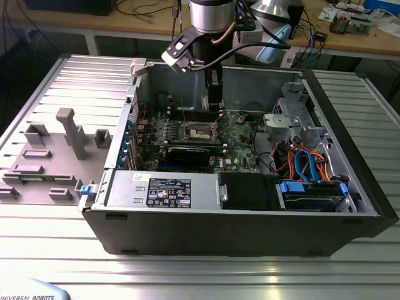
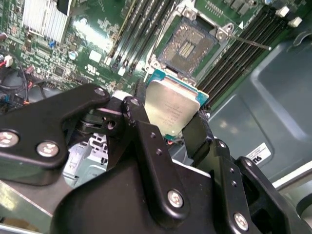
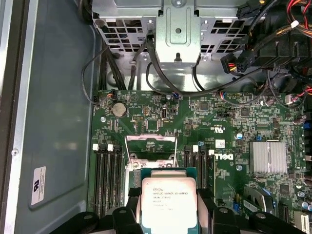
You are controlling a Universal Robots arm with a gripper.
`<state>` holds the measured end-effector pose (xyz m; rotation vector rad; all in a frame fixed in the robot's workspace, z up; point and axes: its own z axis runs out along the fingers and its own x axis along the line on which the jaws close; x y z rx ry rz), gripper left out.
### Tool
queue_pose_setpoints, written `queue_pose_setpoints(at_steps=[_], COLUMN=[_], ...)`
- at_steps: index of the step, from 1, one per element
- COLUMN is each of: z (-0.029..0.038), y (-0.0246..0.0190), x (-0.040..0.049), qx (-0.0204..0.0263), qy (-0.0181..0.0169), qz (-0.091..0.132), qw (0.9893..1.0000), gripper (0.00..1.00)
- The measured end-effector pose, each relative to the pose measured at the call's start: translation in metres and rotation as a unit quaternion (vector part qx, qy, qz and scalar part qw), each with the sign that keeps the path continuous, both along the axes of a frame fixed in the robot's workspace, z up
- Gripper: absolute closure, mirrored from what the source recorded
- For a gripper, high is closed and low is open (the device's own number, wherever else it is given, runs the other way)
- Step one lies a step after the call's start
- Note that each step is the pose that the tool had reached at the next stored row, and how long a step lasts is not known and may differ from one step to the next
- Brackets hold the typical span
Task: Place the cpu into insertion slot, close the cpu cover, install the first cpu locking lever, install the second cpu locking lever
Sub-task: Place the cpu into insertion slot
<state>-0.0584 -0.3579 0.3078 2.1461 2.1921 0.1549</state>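
Observation:
My gripper [image 2: 168, 119] is shut on the cpu [image 2: 170, 108], a flat square chip with a silver-grey top, with one black finger on each of two opposite edges. In both wrist views the cpu [image 3: 168, 202] hangs a little above the green motherboard, close to the insertion slot [image 2: 189, 44]. That slot lies open, its dark contact field bare inside a silvery rim. The cpu cover [image 3: 151, 138] stands tilted up at the slot's far side. A thin locking lever [image 2: 249, 43] sticks out beside the slot. In the exterior view the gripper [image 1: 214, 107] reaches down into the open case above the slot [image 1: 199, 131].
Black memory slots [image 3: 108, 175] flank the insertion slot on both sides. A long black graphics card [image 1: 187, 153] lies in front of it, with a finned heatsink [image 3: 267, 157] nearby. A drive cage with bundled cables [image 1: 300, 159] fills the exterior view's right. Grey case walls [image 3: 53, 107] enclose the board.

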Motion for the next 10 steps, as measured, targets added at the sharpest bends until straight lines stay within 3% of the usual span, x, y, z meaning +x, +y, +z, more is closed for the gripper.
queue_pose_setpoints(at_steps=[6, 10], z=[-0.0093, -0.0102], y=[0.0003, 0.0003], x=[-0.0046, -0.0051], qx=[-0.0001, -0.0001], qy=[0.0, 0.0001], qz=[0.0, 0.0], qw=[1.0, 1.0], gripper=[0.46, 0.46])
